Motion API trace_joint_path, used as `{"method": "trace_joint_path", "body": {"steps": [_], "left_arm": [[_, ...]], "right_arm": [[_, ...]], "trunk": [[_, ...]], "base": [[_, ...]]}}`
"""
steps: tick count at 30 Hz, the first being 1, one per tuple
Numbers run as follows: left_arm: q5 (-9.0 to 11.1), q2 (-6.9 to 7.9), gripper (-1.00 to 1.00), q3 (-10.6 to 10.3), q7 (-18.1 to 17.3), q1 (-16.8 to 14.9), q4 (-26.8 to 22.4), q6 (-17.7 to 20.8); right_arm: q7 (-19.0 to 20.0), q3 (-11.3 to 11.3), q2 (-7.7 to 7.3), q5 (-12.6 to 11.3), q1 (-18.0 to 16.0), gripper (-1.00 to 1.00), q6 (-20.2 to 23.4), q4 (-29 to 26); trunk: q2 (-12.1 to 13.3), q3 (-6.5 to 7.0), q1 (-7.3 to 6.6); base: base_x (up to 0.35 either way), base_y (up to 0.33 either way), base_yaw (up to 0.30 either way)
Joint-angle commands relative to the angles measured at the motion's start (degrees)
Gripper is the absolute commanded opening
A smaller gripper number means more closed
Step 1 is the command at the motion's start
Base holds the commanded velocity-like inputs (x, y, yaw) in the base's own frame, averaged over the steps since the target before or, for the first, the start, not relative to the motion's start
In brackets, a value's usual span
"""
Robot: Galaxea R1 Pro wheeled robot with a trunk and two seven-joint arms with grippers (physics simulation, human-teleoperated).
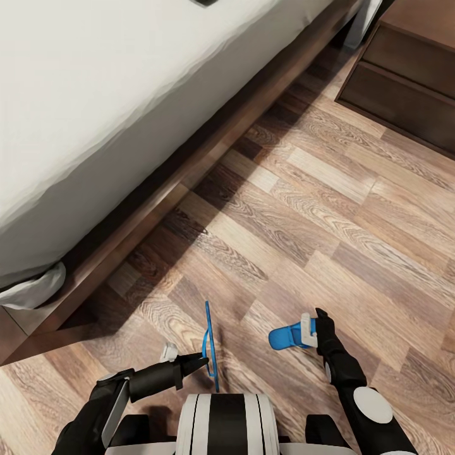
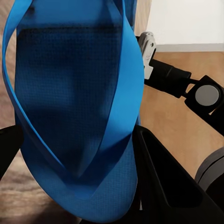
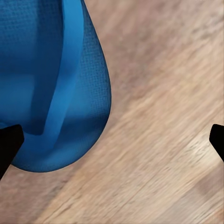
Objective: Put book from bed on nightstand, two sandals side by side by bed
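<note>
Plank floor point(image 1: 328, 208) (beside bed point(image 1: 114, 95))

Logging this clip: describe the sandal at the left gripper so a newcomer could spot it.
Start at the bed and follow its frame down to the floor before the robot. The left sandal stands on edge at the left gripper, a thin blue sliver, unlike the right sandal, seen broad side up.

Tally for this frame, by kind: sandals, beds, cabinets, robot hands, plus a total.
Blue sandals: 2 (one at the left hand, one at the right hand)
Bed: 1
Dark wooden cabinet: 1
Robot hands: 2 (left hand, right hand)
Total: 6
</note>
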Motion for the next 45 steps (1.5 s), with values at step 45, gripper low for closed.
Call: {"method": "trace_joint_path", "body": {"steps": [45], "left_arm": [[0.07,-0.11,-1.00,0.00,-0.07,-0.01,0.08,0.49]], "right_arm": [[0.28,7.08,0.03,1.41,-0.01,1.00,0.19,1.53]], "trunk": [[-0.01,-0.03,-0.01]], "base": [[0.000,0.000,0.000]]}}
